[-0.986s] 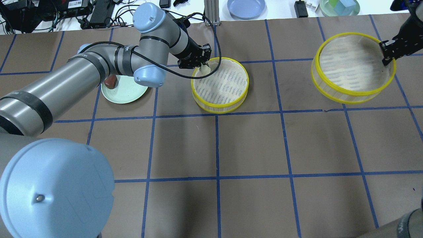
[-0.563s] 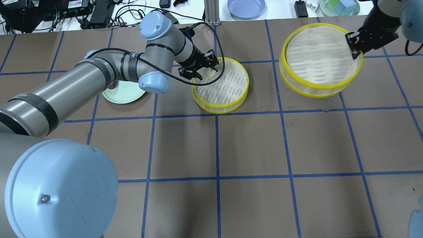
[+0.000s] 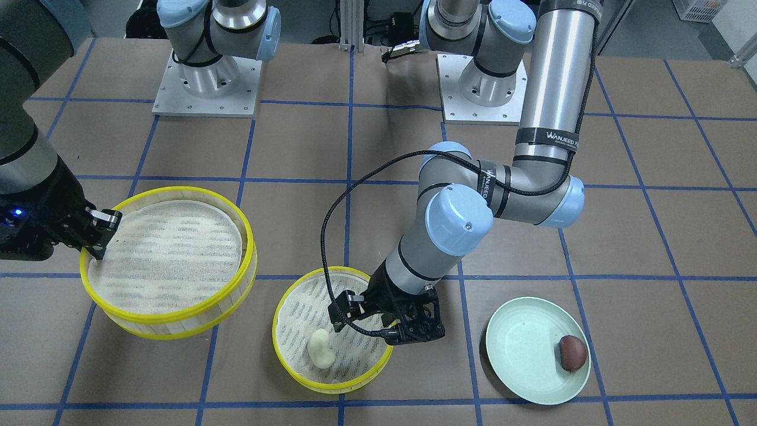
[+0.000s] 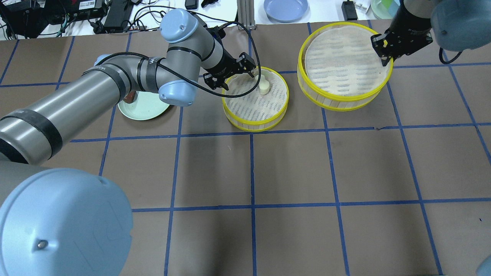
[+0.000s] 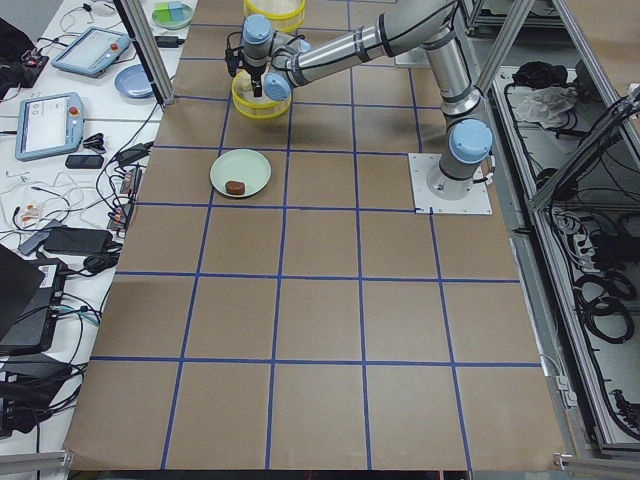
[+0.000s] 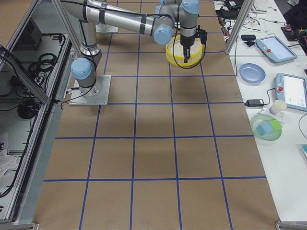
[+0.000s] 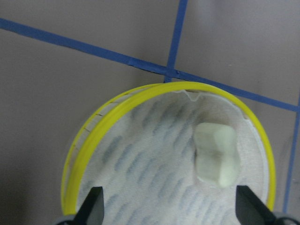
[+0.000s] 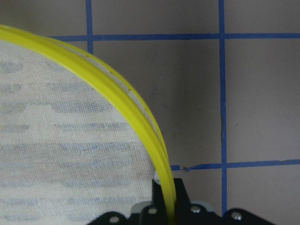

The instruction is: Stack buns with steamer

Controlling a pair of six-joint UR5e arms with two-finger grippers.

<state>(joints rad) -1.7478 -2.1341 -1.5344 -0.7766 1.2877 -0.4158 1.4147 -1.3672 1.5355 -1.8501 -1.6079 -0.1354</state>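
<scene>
Overhead exterior first, and we are looking at the left gripper (image 7: 171, 213) hovering over the 10 o'clock rim of the steamer tray resting on the table (image 4: 255, 128), its dark fingers spread wide and gripping nothing. The cream-white bun (image 4: 264, 85), a smooth lumpy nugget, is lying loose on that tray's streaked white mesh floor, toward 1 o'clock. We are seeing a bright yellow hoop rimming the round tray, with pale slatted walls below it.

At 2 o'clock from it, the second steamer tray (image 4: 337, 107) is hanging slightly tilted from the right gripper (image 4: 383, 57). Its fingers are closed narrowly on the yellow rim at that tray's 2 o'clock, one inside the wall and one outside.

Over at 9 o'clock, the pale green plate (image 3: 520, 355) is sitting glossy and shallow. From the front-facing camera, the dark reddish-brown bun (image 3: 572, 352) is resting at its 3 o'clock edge. Matte brown paper with a blue tape grid is covering the table (image 4: 291, 168).
</scene>
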